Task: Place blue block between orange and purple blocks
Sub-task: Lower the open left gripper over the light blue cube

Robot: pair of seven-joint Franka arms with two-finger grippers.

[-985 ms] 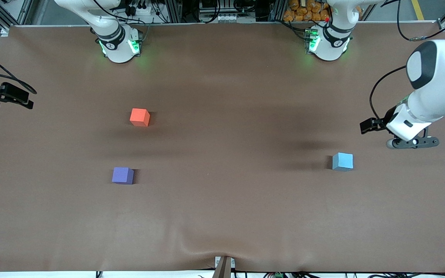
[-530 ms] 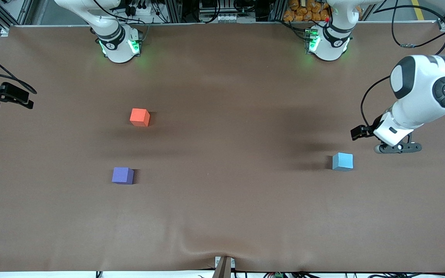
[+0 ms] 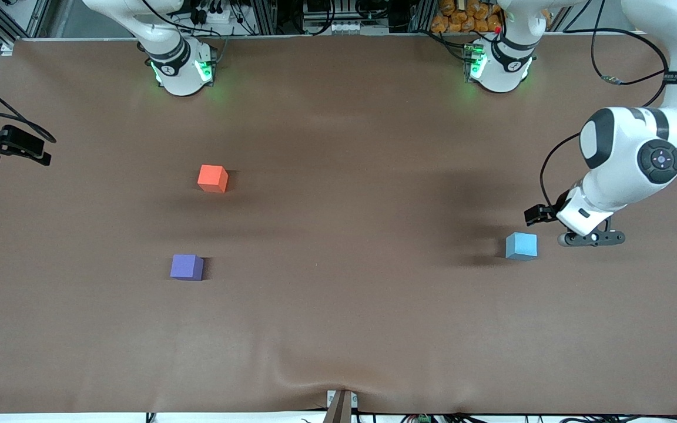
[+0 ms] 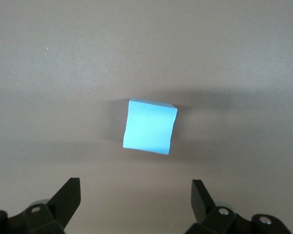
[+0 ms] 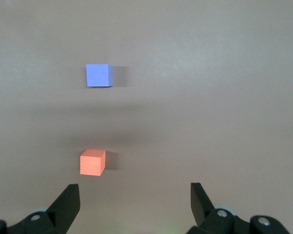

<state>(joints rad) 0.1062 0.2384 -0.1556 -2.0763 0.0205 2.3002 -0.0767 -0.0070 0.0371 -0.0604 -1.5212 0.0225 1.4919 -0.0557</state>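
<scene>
Hovering beside blue block (image 3: 521, 245) — left gripper (image 4: 134, 195), fingers (image 4: 68, 197) spread, empty.

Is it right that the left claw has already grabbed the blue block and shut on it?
Not quite. The left claw is open and holds nothing. The blue block sits on the table, apart from both fingers. The left wrist view shows this.

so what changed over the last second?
The left arm came down lower over the table; the left gripper, open and empty, now hangs just beside the blue block, not touching it. The blue block, orange block and purple block stayed put. The right gripper waits, open.
</scene>
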